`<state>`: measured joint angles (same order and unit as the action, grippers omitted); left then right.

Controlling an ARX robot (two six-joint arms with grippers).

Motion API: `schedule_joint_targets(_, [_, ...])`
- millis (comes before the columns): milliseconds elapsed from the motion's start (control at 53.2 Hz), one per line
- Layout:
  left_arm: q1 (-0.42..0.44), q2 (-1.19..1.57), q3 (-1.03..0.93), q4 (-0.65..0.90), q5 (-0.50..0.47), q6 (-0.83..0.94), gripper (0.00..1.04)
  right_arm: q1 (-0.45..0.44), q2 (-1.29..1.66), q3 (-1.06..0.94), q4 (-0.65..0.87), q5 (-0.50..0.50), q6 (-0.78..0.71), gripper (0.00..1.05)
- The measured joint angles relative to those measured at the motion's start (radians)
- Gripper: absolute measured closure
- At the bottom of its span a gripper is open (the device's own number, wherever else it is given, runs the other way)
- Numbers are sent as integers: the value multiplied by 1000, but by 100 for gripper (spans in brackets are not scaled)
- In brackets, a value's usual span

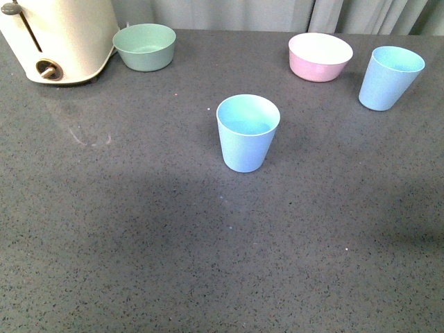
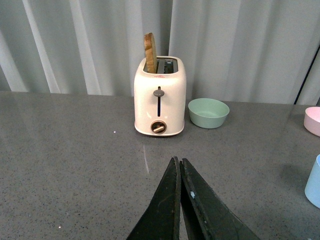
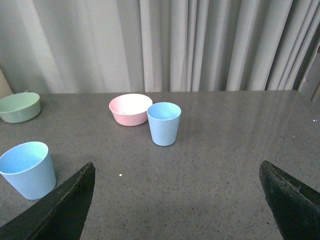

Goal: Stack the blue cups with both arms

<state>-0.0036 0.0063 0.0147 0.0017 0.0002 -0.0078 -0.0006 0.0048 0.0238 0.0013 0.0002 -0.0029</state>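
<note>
Two light blue cups stand upright and apart on the grey table. One cup [image 1: 248,133] is near the table's middle; it also shows in the right wrist view [image 3: 27,169] and at the edge of the left wrist view [image 2: 314,182]. The other cup [image 1: 389,78] stands at the far right, beside the pink bowl; the right wrist view shows it [image 3: 164,123] ahead of the gripper. My left gripper [image 2: 179,161] is shut and empty, above bare table. My right gripper [image 3: 177,167] is wide open and empty, well short of the cups. Neither arm shows in the front view.
A cream toaster [image 1: 59,38] holding a slice of bread [image 2: 150,52] stands at the far left. A green bowl [image 1: 144,46] sits beside it. A pink bowl [image 1: 320,56] sits at the back right. Grey curtains hang behind the table.
</note>
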Motion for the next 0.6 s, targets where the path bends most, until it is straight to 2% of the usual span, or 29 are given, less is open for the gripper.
schedule_joint_targets(19, [0,0,0,0,0,0,102,0,0,0,0,0,0,9])
schedule_joint_targets(150, [0,0,0,0,0,0,73,0,0,0,0,0,0,9])
schedule_joint_targets(413, [0,0,0,0,0,0,34,0,0,0,0,0,0,9])
schedule_joint_targets(526, [0,0,0,0,0,0,8,0,0,0,0,0,0,9])
schedule_joint_targets(601, [0,0,0,0,0,1,9,0,0,0,0,0,0,9])
